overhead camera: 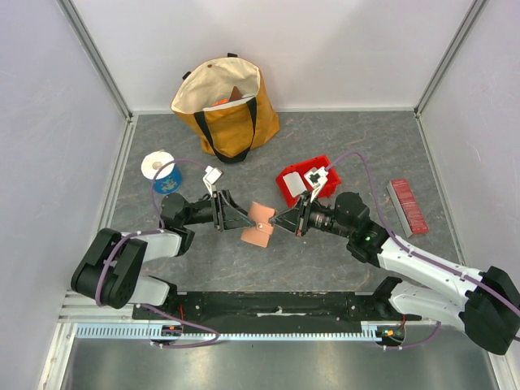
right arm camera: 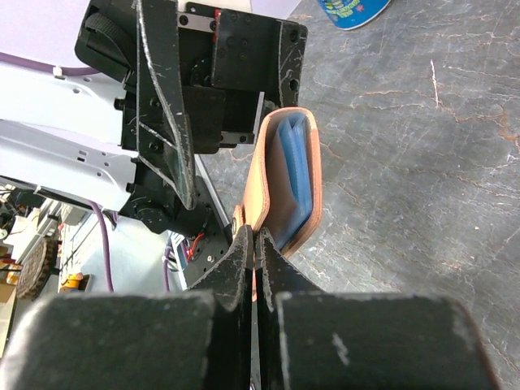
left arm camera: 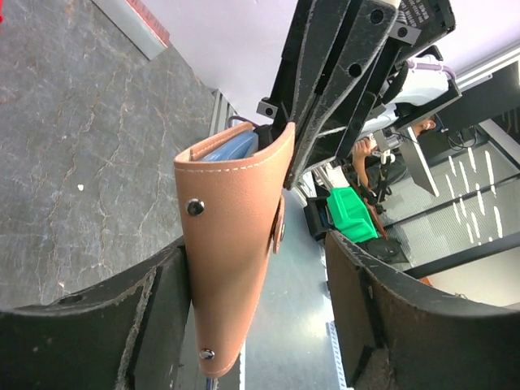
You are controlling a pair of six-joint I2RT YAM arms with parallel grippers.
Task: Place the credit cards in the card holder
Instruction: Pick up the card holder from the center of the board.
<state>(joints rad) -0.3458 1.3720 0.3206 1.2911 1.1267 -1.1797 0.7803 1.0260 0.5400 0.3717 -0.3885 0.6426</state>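
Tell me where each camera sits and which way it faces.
Top external: above and behind both arms, looking down at the table; they meet at the card holder.
Left wrist: on the left arm, facing the card holder between its open jaws; right arm beyond.
Right wrist: on the right arm, facing the card holder pinched in its shut jaws; left arm beyond.
Shared: both wrist views show the blue card inside.

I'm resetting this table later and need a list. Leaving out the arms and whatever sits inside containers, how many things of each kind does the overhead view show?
Tote bag: 1
Red bin: 1
Red bar: 1
Blue cup: 1
Card holder: 1
Total: 5
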